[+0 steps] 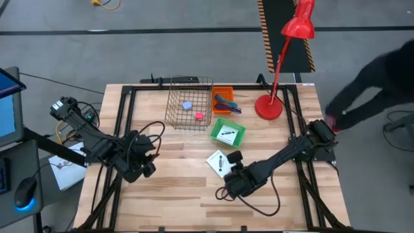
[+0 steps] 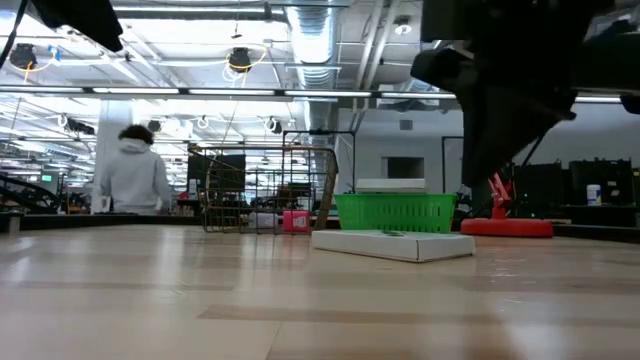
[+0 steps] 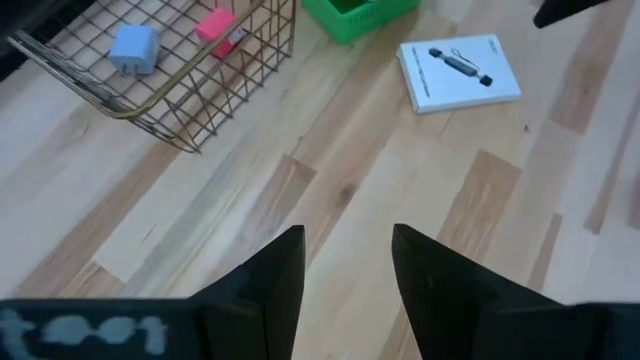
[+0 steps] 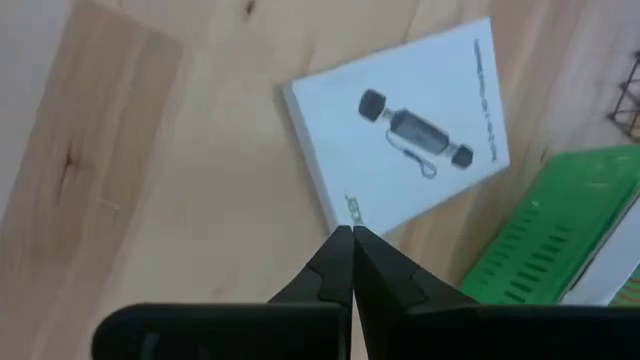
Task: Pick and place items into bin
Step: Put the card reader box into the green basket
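Inside the gold wire basket (image 1: 189, 102), taken as the bin, a lilac cube (image 1: 187, 105) and a pink cube (image 1: 199, 116) are already seen lying on its floor, so that part of the task may be judged done. Just beside the basket, on its red-lamp side, a small orange tray (image 1: 223, 92) is seen holding thin teal, blue and pink pen-like sticks (image 1: 225, 103), and just below that a green plastic crate (image 1: 228, 131) holds a flat white packet with dark print (image 1: 227, 133); these are outside the wire basket and are judged still to be moved. Further from the basket, past the green crate, a second flat white packet printed with a dark device (image 4: 400, 128) lies flat on the bare wooden table (image 1: 174, 188), untouched.

The right gripper (image 4: 352, 235) is held just at the near edge of that packet, its fingers pressed together with nothing between them; a grasp is judged not yet made. The left gripper (image 3: 346, 250) hangs over bare table well apart from the basket on its other side, fingers spread and empty, waiting.

A red desk lamp (image 1: 277, 65) stands at the table's far edge, and a person's dark-trousered legs are seen off the table's right side
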Controlling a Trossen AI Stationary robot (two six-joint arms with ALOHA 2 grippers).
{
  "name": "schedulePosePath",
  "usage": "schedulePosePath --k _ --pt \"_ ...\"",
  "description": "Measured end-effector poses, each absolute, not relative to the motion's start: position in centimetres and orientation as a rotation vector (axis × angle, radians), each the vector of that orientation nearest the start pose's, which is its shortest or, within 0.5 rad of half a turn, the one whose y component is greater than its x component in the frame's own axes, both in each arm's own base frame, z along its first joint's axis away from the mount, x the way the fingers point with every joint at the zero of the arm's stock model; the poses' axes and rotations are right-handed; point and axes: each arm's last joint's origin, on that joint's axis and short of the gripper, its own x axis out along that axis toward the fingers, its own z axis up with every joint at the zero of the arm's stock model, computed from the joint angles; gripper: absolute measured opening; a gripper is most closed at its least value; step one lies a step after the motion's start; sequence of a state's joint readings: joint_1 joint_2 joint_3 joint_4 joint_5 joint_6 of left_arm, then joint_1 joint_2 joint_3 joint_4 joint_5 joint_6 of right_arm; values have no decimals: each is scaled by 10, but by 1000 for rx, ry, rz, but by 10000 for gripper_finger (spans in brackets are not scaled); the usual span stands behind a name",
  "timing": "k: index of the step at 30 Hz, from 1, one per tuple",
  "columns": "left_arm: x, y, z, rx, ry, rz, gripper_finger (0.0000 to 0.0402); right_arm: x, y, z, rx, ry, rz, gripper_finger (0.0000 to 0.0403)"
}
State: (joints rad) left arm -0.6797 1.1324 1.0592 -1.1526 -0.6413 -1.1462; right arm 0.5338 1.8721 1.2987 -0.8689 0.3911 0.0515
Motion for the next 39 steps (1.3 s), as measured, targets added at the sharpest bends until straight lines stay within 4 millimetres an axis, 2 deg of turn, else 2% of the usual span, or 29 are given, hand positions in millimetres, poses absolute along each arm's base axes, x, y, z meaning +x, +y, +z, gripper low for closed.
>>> schedulePosePath --k 6,11,16,21,26,33,39 --pt "158 -103 299 -324 809 501 143 309 165 180 -679 1286 143 0" --pt "158 -103 299 -331 806 505 143 315 163 181 -671 1255 163 3" --pt "158 -103 299 -337 798 512 143 320 156 179 -630 1249 177 39" --pt "158 -103 299 -337 795 514 143 318 146 162 -606 1265 201 88" --pt "158 -103 299 -337 796 514 143 313 145 152 -681 1262 257 122" --pt "158 -103 299 -344 809 506 143 308 144 143 -705 1259 267 146" --pt "158 -103 299 -344 810 506 143 314 136 138 -700 1237 259 145"
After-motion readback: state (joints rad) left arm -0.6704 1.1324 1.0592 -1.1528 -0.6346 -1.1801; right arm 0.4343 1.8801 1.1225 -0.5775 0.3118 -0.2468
